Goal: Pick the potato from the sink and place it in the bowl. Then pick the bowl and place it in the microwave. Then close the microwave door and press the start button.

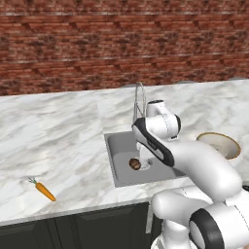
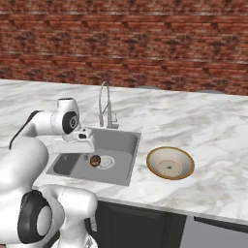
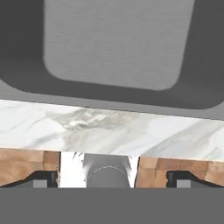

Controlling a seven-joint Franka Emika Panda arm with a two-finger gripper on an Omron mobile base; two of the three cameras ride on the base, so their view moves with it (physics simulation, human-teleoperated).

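Potato (image 1: 134,164) lies on the floor of the sink (image 1: 116,168), beside the round drain (image 2: 106,162), dark brown and small. The gripper (image 3: 112,178) hangs above the basin; in the hand view its two dark fingertips (image 3: 41,178) sit far apart at the bottom corners, so the jaws are spread wide with nothing between them. The slim steel faucet (image 2: 104,104) rises at the sink's back edge. The tan bowl (image 2: 170,163) rests upright on the marble counter (image 2: 208,140), just beside the sink. An orange carrot (image 1: 44,190) lies well apart near the counter's front edge.
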